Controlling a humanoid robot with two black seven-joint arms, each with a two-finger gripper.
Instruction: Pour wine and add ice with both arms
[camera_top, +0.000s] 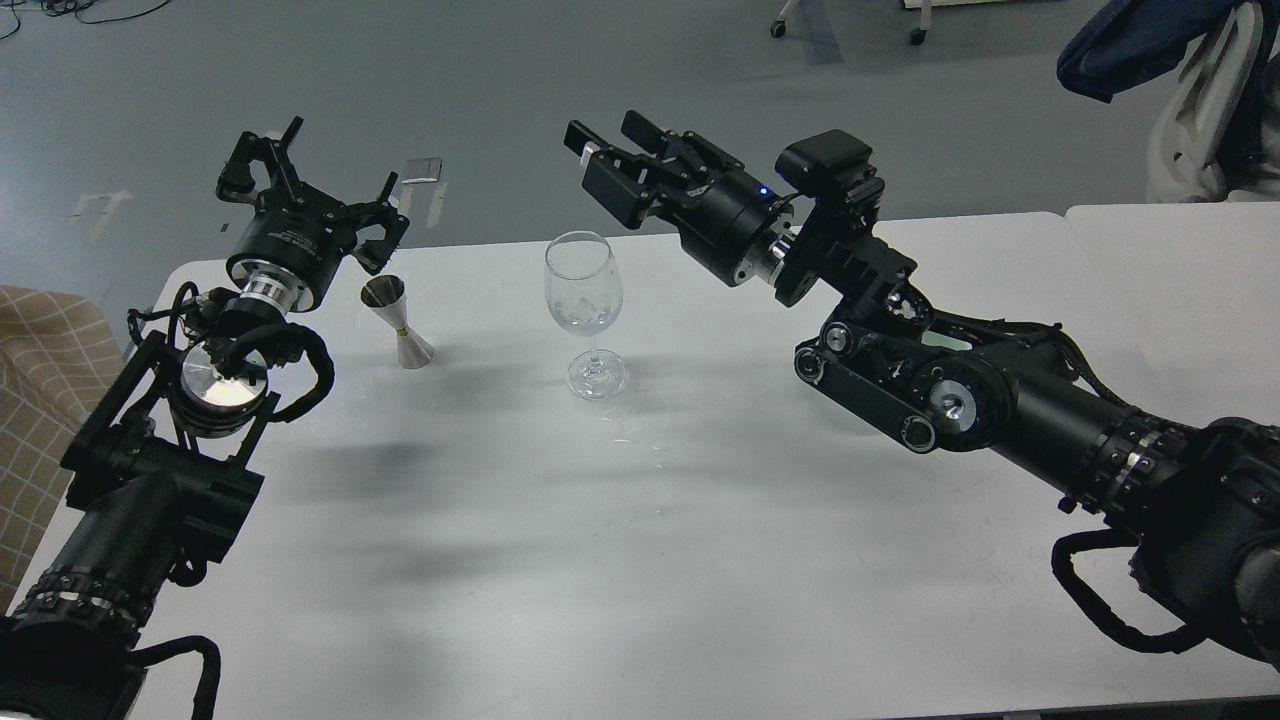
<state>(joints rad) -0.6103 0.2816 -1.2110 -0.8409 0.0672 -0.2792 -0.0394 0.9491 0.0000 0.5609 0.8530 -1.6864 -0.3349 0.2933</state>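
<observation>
Head view. White tabletop (620, 560), two black arms entering from the lower corners, both raised above the surface.

Left arm (150, 480): rises from the lower left edge, silver joint disc facing the camera, looped black cables beside it. Left hand (310, 185) held up over the far left part of the tabletop, fingers spread apart, holding nothing. One finger tip lies just above the rim of the steel jigger (398, 325) as seen from here; whether they touch I cannot tell.

Jigger: hourglass-shaped, upright on the tabletop, left of the wine glass and apart from it.

Wine glass (585, 310): upright on its foot near the middle of the far half of the tabletop, between the two hands. Bowl clear; faint glassy glints low in the bowl could be ice, too indistinct to tell. No ice cubes can be made out anywhere on the tabletop.

Right arm (1000, 400): reaches in from the lower right, stretched diagonally toward the centre. Right hand (600, 155) points left, above and behind the glass rim, not touching it. Fingers stand apart, nothing between them. Small blue light on the wrist body.

Background: grey floor (400, 80) beyond the far table edge; part of a chair (1200, 110) at upper right.
</observation>
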